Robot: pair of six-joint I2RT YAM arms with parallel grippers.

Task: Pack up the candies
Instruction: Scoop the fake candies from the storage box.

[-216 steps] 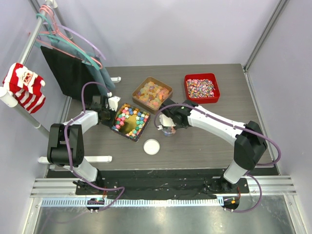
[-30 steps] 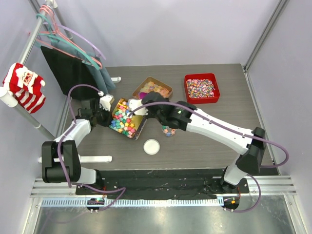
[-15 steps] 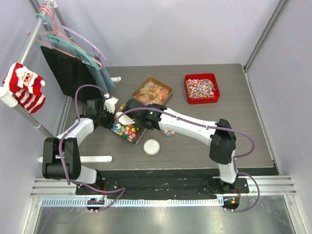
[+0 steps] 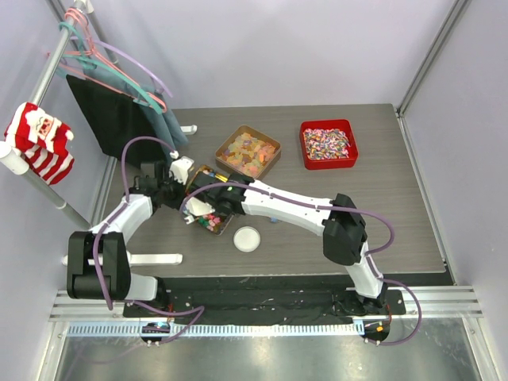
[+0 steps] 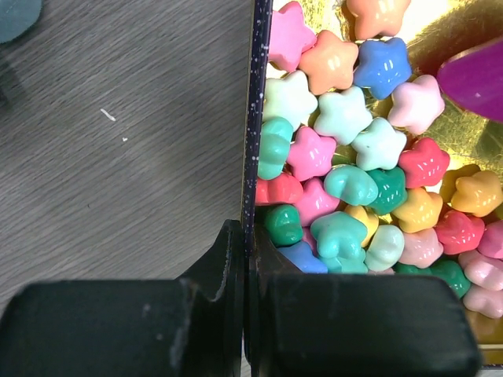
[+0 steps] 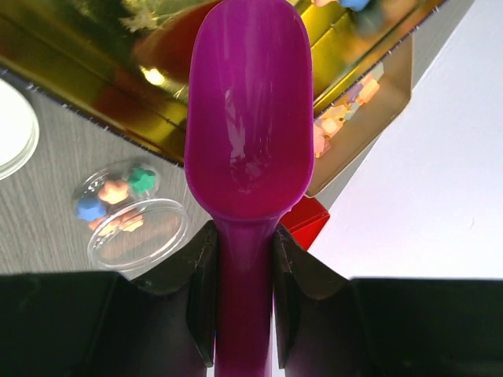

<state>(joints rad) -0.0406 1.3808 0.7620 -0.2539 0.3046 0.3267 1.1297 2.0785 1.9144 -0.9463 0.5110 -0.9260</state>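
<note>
A dark wood-grain worktop (image 4: 397, 214) sits inside pale grey walls (image 4: 278, 48), with aluminium posts (image 4: 429, 55) rising at the far corners and a ribbed metal rail (image 4: 262, 328) running under its near edge. Beyond the left edge, a clothes rail (image 4: 49, 67) carries pastel hangers (image 4: 95, 59), a dark garment (image 4: 111, 115) and a red-and-white Santa knit (image 4: 40, 141). The candies (image 5: 338, 181), star-shaped and brightly mixed in colour, are heaped in a gold tin (image 4: 203, 173) left of the worktop's middle. The left gripper (image 5: 247, 236) has its fingers pressed together on the tin's speckled left wall. The right gripper (image 6: 244, 251) reaches across to the same tin, its fingers clamped on the handle of a purple scoop (image 6: 245, 118), whose bowl is empty and hangs over the gold interior. Just right of the tin stands a clear cup (image 6: 130, 216) holding a few candies, and a white lid (image 4: 247, 238) lies nearer the front edge. Toward the far edge sit a brown tin of orange-yellow gummies (image 4: 248, 151) and, to its right, a red tray of speckled sweets (image 4: 328, 143).
</note>
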